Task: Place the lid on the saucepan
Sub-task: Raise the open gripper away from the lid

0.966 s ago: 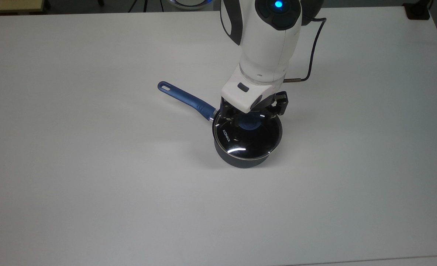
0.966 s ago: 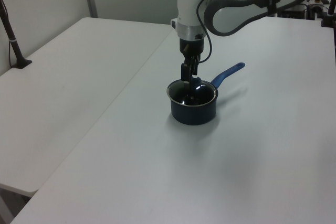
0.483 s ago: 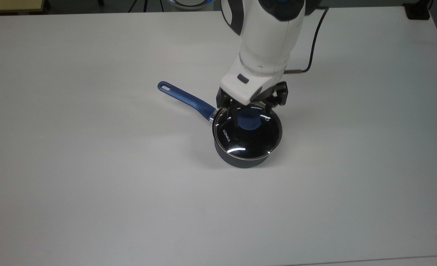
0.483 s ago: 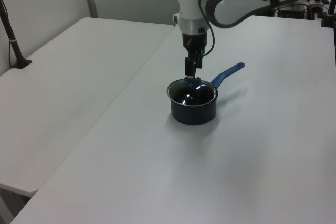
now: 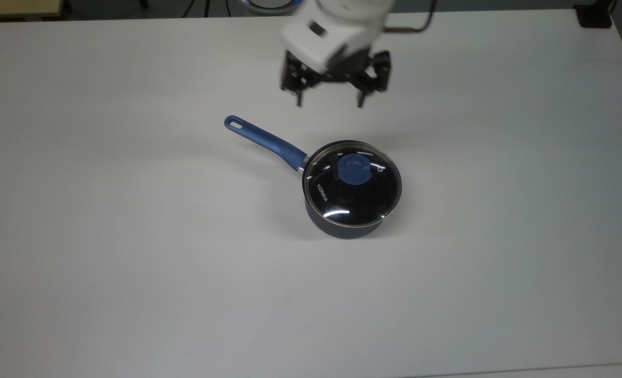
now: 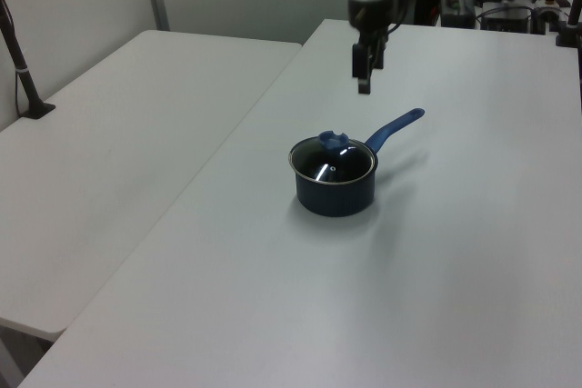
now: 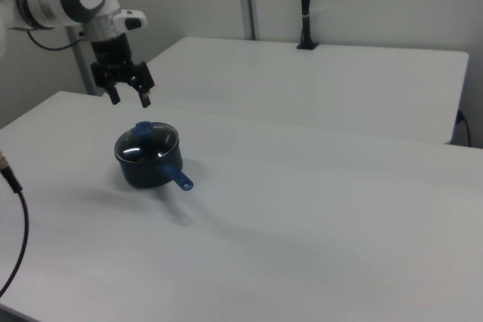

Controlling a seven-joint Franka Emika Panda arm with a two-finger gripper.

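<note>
I see the round clear glass lid [image 5: 352,181] with thin metal rim and blue centre knob seated flat on the small dark navy saucepan [image 5: 342,226], which sits mid-way on the white table [image 5: 132,236]. Its long blue handle [image 5: 263,142] points toward the top view's upper left. My black two-finger gripper [image 5: 329,100] hangs in the air above and apart from the pan, fingers spread wide, holding nothing. Nothing stands between gripper and lid. A second white table [image 6: 118,152] adjoins on the left view's left, with a black post [image 6: 18,61] at its edge. A black cable [image 7: 15,224] trails along the right view's left.
</note>
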